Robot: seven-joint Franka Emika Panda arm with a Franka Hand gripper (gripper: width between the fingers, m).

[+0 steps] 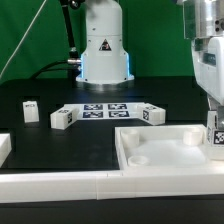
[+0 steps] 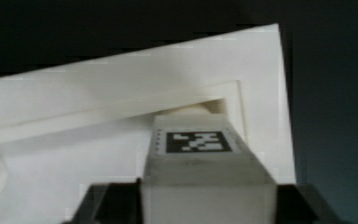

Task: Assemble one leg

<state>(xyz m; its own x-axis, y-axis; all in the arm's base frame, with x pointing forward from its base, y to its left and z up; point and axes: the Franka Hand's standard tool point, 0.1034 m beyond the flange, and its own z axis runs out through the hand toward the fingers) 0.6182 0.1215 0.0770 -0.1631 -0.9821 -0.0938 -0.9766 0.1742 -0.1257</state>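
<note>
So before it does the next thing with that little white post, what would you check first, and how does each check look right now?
1. Post held: ok. The leg sits between the fingers of the gripper.
2. Post over the square panel: ok. In the wrist view it overlaps a corner of it.
3. Lined up with the corner hole: cannot tell. Only a rounded hollow shows just past the post's end.
4. Post upright: cannot tell from these two angles.
5. Spare posts out of the way: ok. They lie far off, beside the marker board.
6. Post already touching the panel: cannot tell.
</note>
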